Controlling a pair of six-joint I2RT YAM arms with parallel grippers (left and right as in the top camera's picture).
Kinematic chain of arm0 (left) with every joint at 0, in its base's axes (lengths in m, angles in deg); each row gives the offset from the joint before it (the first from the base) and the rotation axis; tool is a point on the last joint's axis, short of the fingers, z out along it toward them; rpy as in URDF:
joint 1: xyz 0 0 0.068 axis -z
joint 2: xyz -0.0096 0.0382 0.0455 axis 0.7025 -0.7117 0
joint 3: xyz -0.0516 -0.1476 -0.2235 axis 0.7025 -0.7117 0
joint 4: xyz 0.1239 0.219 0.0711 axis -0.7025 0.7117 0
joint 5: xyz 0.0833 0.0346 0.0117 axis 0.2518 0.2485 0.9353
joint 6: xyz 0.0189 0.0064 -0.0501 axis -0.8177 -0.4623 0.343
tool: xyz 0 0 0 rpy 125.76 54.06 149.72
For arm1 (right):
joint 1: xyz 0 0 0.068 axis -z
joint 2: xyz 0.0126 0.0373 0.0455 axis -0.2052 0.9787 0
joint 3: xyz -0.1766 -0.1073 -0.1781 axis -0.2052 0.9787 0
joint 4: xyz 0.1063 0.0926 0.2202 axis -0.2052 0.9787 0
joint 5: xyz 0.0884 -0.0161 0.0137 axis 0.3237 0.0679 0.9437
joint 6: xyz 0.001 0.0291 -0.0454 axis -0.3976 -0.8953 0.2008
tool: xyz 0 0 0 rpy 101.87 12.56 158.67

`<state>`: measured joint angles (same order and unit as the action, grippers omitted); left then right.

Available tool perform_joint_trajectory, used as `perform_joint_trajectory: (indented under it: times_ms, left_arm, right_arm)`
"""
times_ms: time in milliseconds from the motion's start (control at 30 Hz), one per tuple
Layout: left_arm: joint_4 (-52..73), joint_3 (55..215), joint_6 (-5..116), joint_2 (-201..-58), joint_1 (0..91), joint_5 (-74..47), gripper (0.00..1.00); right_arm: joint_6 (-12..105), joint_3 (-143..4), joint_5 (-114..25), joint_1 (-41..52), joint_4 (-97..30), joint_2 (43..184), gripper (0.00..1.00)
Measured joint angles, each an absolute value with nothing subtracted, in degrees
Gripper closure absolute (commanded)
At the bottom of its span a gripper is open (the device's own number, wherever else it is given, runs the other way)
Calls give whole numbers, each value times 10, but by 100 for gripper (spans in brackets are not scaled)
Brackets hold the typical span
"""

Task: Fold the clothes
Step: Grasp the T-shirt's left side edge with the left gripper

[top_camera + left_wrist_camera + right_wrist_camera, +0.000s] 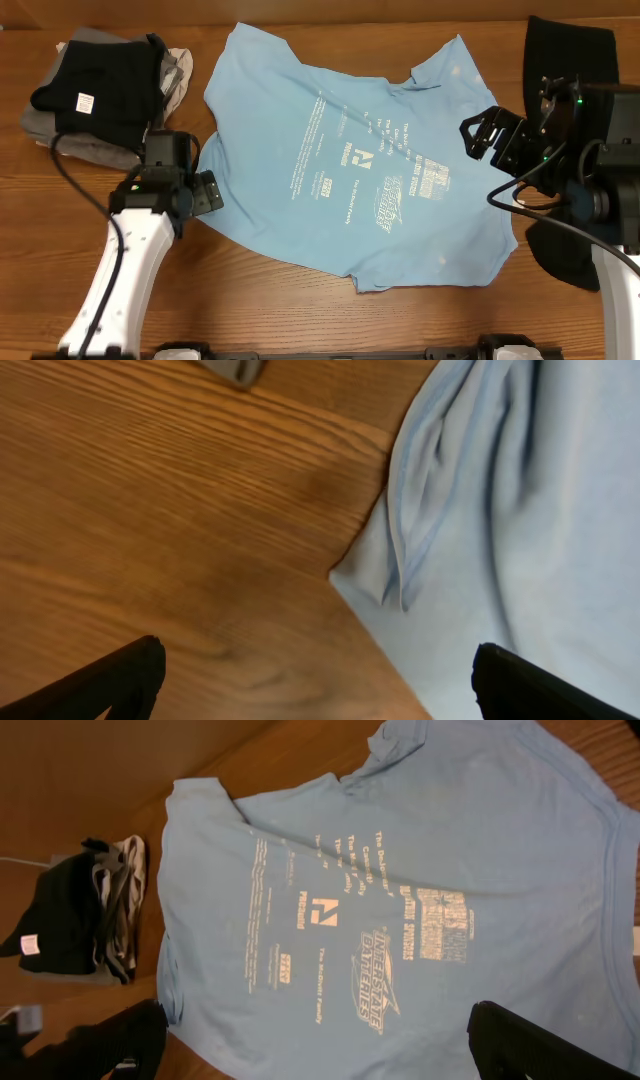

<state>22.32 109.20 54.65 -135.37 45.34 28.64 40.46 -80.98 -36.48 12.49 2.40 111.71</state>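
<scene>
Left pincer, near left: spread wide, empty, hovering over bare table just beside the left edge of the light blue T-shirt. Same in its wrist view: dark fingers far apart, nothing between them but wood and the rumpled shirt edge. T-shirt at mid-table: laid open, print side up, skewed and a little wrinkled, with no fold in it yet. Right pincer, a little farther back on the right: likewise spread, pinching nothing, poised over the shirt's right edge. Far left: a stack of dark and grey pieces, black on top with a small white label, apparently folded already. Far right: a black garment lying loose, partly hidden under the right arm, apparently not folded. Judged from this, somewhere between early and halfway: one stack done, blue shirt flattened and ready for a first fold, black garment left for afterward.
</scene>
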Motion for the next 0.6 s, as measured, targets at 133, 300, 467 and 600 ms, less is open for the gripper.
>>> perform_joint_trajectory:
  times_ms: [133,300,467,600]
  left_arm:
    - [182,1086,536,-1413,453,286,10]
    - [134,1085,524,-1486,453,286,27]
    - [117,1084,484,-1536,453,275,39]
    - [109,1083,459,-1543,453,268,47]
  right_arm:
    - [404,-810,-362,125,28,1118,0]
    - [405,-810,-361,124,37,1121,0]
    - [405,-810,-360,124,41,1138,0]
    - [405,-810,-360,124,42,1158,0]
